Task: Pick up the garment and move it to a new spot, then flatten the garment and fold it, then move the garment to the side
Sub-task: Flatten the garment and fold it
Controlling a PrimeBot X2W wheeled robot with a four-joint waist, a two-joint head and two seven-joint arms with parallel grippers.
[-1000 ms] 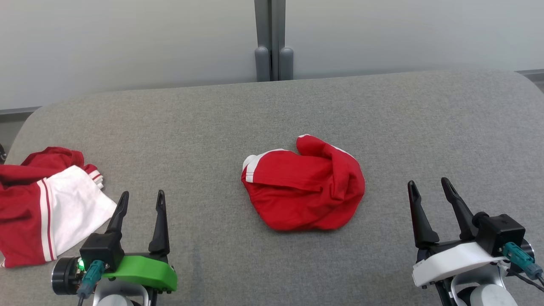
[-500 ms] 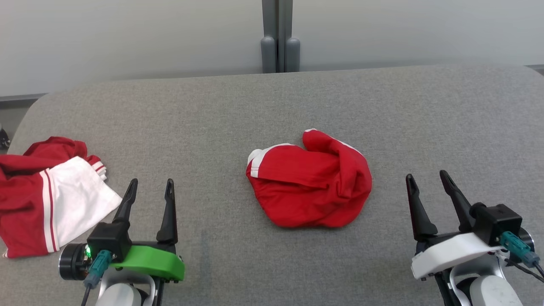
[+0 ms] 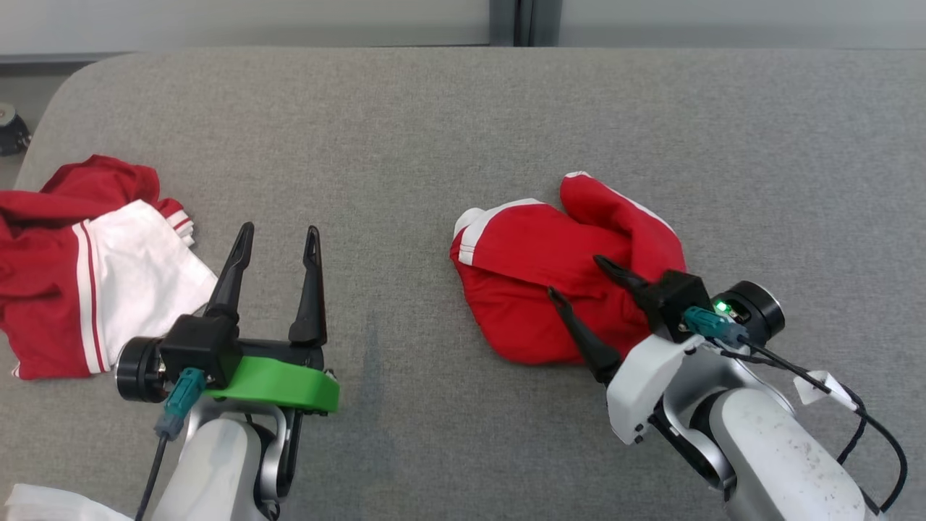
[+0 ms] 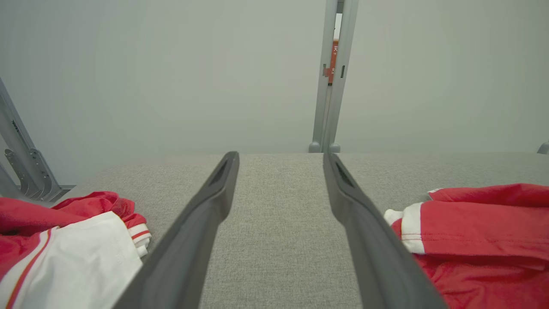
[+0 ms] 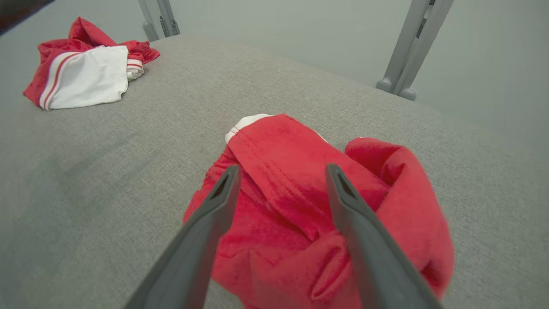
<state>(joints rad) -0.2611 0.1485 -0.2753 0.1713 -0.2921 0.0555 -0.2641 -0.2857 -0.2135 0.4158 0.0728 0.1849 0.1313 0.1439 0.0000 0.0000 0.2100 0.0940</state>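
The red garment (image 3: 564,282) lay in a crumpled lump near the middle of the gray table (image 3: 405,130), a bit toward the robot's right side. A white band showed at one edge of it. It was not flat at all, so the first job, picking it up and moving it, was not done yet.

The right claw (image 3: 574,275) was right over the lump. Its two fingers (image 5: 206,227) were wide apart and held nothing. In the right wrist view they sat on either side of a thick fold of red cloth. I could not tell if the tips were touching the cloth or were just above it. I think the claw was put there so that it could pinch that fold and lift the whole lump. The cloth was soft and had many layers, so a pinch might catch only the top layer.

The left claw (image 3: 281,228) was also wide apart and empty. It hung over bare table, between the red garment and a red and white garment (image 3: 108,282). It was probably waiting, because one claw looked like enough for such a small lump.

The red and white garment lay far off at the table's left edge, well apart from the job.
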